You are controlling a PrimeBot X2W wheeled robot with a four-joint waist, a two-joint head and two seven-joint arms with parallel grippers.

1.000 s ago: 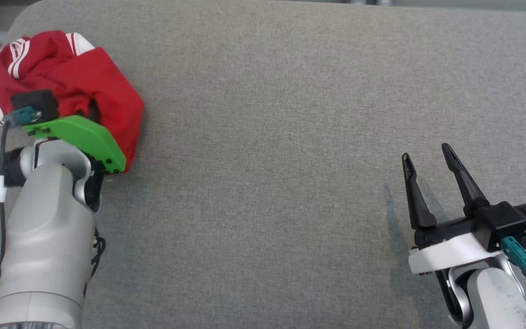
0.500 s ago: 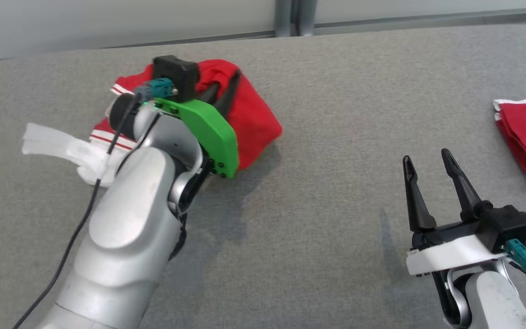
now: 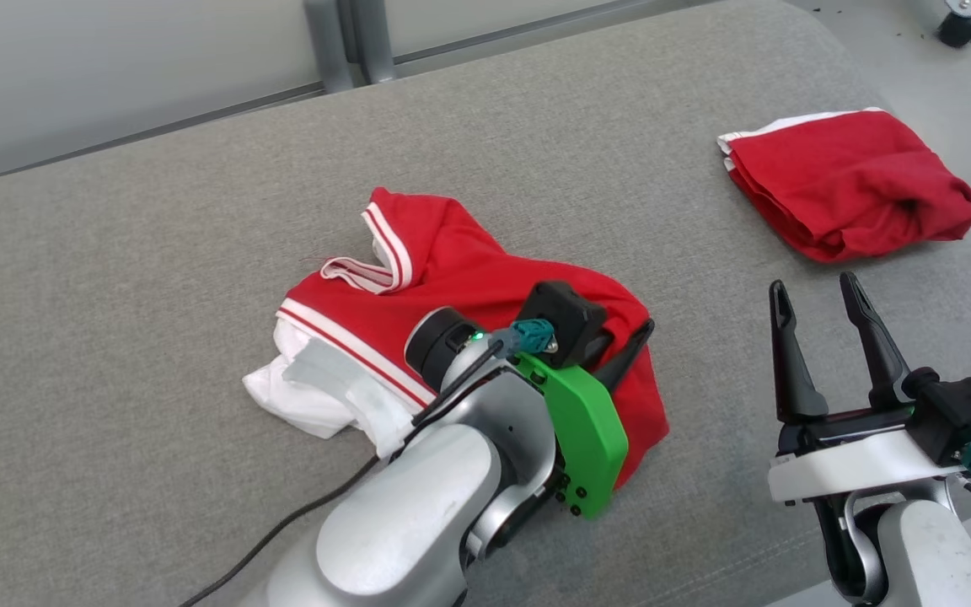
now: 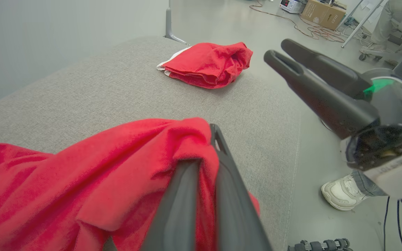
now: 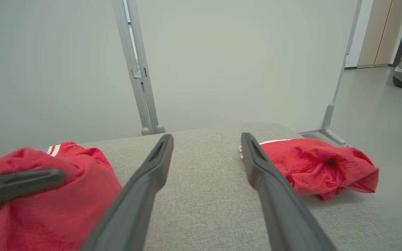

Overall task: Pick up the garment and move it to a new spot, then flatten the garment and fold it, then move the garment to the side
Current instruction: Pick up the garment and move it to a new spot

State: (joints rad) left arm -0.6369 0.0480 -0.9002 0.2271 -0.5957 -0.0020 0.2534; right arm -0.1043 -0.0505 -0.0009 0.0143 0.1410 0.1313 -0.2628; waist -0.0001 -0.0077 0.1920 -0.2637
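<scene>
Head view, gripping the right edge of the red garment [image 3: 469,278] with the closed left claw [image 3: 642,330], lying crumpled in the middle of the grey cushion [image 3: 157,295], holding the right claw [image 3: 814,285] wide open nearby, sitting apart from a folded red cloth [image 3: 848,181].

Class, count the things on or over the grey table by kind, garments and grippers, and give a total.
Red garments: 2 (crumpled garment, folded garment)
Grippers: 2 (left gripper, right gripper)
Total: 4
</scene>
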